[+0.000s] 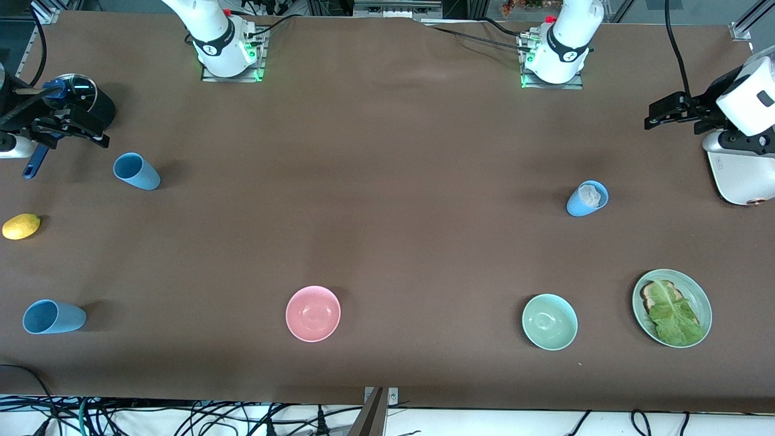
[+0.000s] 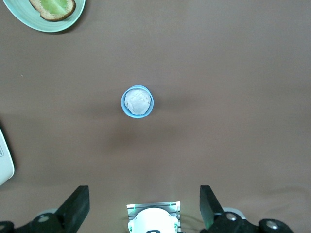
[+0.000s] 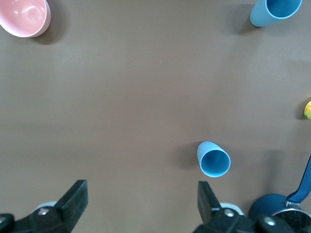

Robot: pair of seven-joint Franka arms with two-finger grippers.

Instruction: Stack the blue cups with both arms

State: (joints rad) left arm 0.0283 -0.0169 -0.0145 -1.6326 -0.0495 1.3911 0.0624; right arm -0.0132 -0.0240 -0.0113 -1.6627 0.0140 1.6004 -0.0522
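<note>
Three blue cups stand open side up on the brown table. One cup (image 1: 137, 171) is near the right arm's end, also in the right wrist view (image 3: 214, 160). A second cup (image 1: 53, 317) stands nearer the front camera at that end (image 3: 274, 12). The third cup (image 1: 587, 198), toward the left arm's end, holds a crumpled white wad (image 2: 137, 102). My right gripper (image 1: 97, 130) is open and empty, up over the dark blue saucepan (image 1: 85, 100); its fingers (image 3: 73, 199) are wide apart. My left gripper (image 1: 651, 117) is open and empty, high over the table's left-arm end; its fingers (image 2: 77, 201) are wide apart.
A pink bowl (image 1: 313, 313) and a pale green bowl (image 1: 550, 321) sit near the front edge. A green plate (image 1: 702, 300) holds toast and lettuce. A lemon (image 1: 21, 226) lies by the right arm's end. A white appliance (image 1: 735, 175) stands at the left arm's end.
</note>
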